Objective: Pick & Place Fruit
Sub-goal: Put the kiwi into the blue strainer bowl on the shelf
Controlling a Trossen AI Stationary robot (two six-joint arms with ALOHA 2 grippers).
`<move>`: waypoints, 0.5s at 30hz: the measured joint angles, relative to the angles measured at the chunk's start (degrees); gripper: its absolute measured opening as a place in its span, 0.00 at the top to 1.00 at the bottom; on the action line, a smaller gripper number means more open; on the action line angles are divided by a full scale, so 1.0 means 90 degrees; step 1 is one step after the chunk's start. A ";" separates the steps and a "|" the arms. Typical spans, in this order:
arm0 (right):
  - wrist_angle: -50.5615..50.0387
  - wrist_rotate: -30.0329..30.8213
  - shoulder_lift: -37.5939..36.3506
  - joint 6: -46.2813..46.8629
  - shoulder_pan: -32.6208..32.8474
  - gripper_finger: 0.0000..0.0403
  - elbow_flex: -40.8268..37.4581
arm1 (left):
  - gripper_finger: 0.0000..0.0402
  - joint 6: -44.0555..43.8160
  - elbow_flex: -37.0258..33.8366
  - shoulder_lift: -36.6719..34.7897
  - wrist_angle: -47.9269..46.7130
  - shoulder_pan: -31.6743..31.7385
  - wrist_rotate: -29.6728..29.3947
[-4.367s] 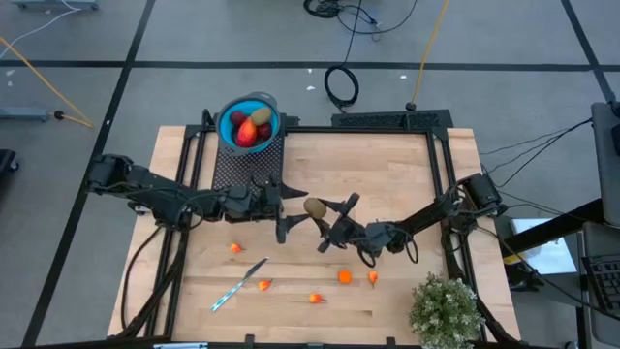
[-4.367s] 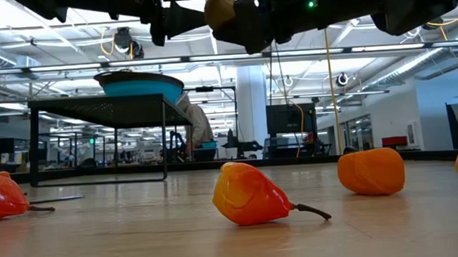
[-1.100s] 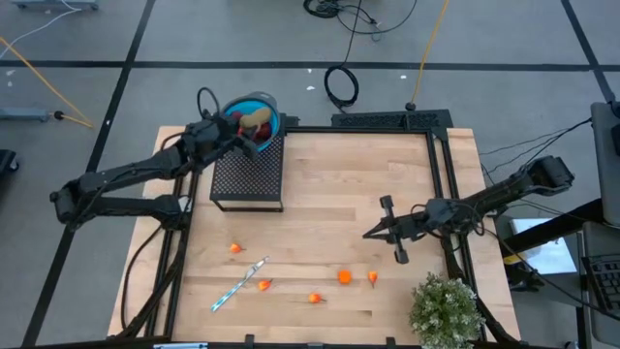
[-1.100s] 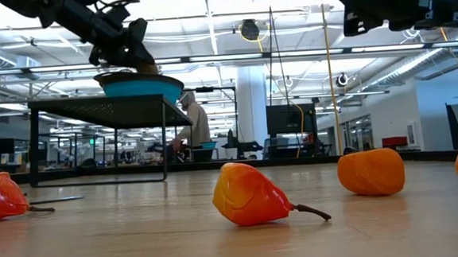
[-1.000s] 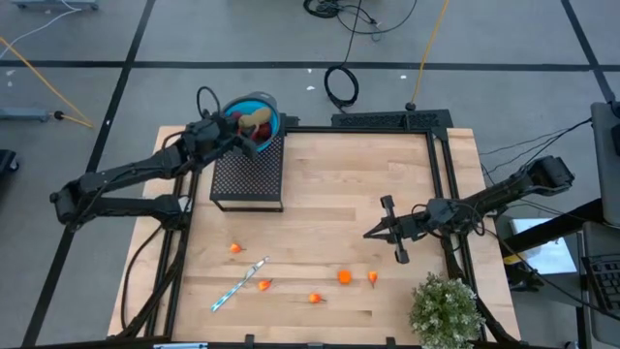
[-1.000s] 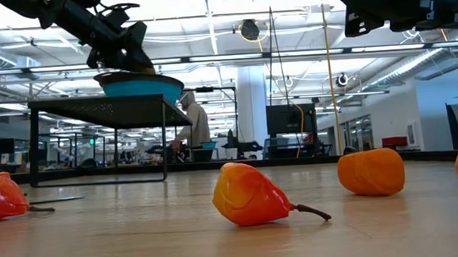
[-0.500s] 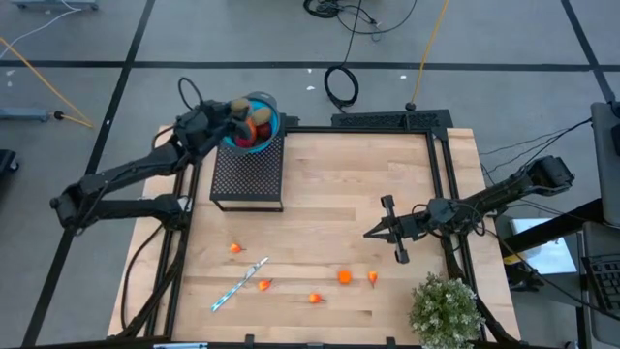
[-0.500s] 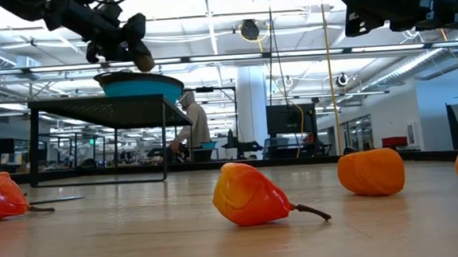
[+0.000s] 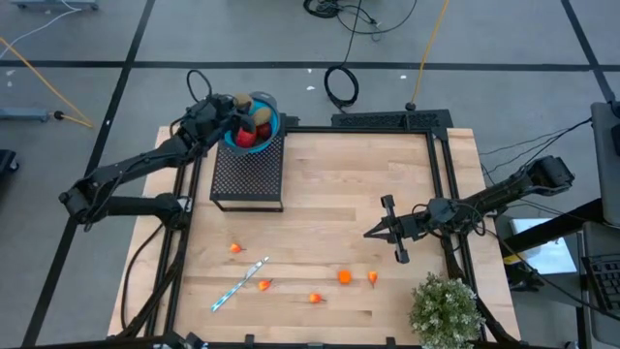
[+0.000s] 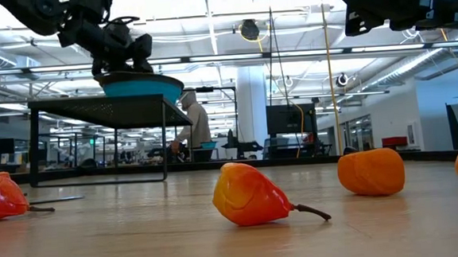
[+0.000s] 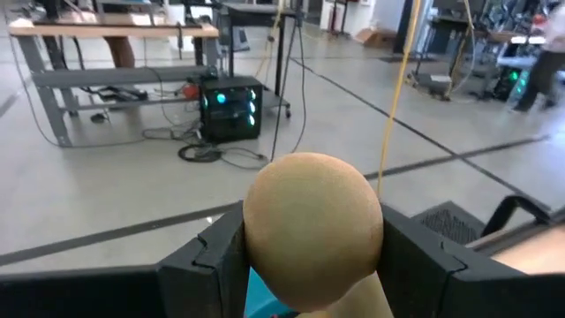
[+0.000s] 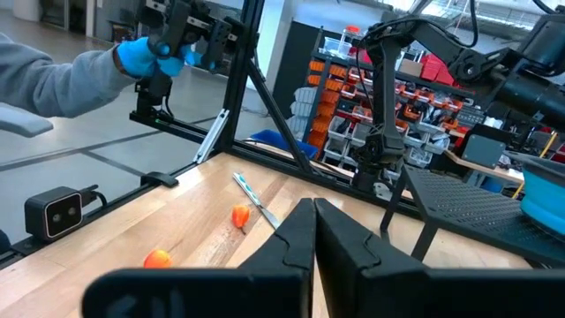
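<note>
left gripper (image 9: 232, 107) clamps tan fruit (image 11: 311, 228) — long axis unclear | right gripper (image 9: 372, 233) closed

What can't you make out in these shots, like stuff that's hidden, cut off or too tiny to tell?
- Contents of the blue bowl: low view shows only its side, rim hides the fruit.
- Lower part of the tan fruit below the held one: left wrist view, cut off by the frame edge.
- Small orange pieces: high view, too small to identify.
</note>
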 joint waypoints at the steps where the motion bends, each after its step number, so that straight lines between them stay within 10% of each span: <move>1: 0.0000 -0.0002 0.0000 -0.0002 0.0000 1.00 -0.0001 | 0.52 -0.0004 0.0000 0.0025 -0.0048 0.0013 0.0044; 15: 0.0000 0.0000 0.0000 -0.0002 0.0000 1.00 0.0002 | 0.52 0.0037 0.0000 0.0124 -0.0466 0.0031 0.0008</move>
